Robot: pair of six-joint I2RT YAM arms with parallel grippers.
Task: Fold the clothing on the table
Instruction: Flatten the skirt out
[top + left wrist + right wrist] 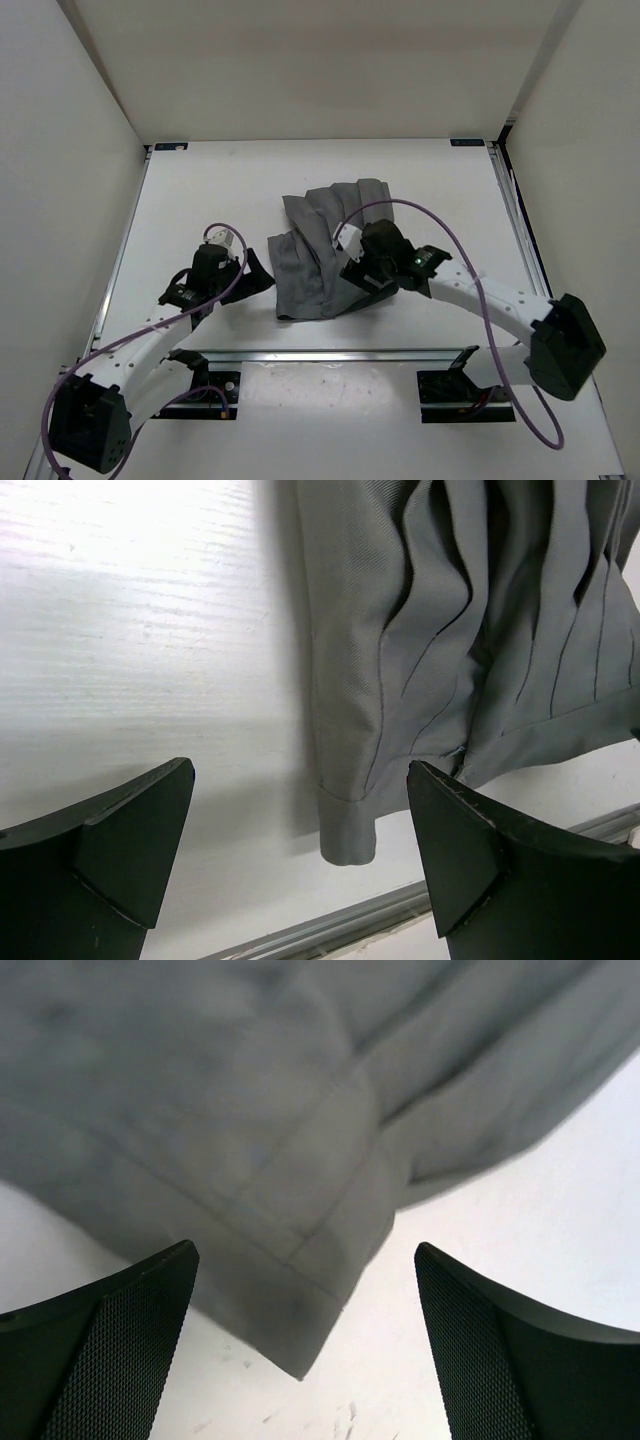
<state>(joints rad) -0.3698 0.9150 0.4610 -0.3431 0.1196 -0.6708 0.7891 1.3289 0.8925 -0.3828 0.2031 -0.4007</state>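
White walls boxed the counter [200, 190], where the clothing [305, 260] lay rumpled mid-surface, folding seemingly barely begun. At the left wrist, the left claw [300, 810] stood spread beside a hem corner. At the right wrist, the right claw [305, 1280] gaped over another corner, gripping nothing.

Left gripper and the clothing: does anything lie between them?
Only bare white table. The left wrist view shows the open left gripper framing that surface, and the clothing has its hemmed corner just ahead.
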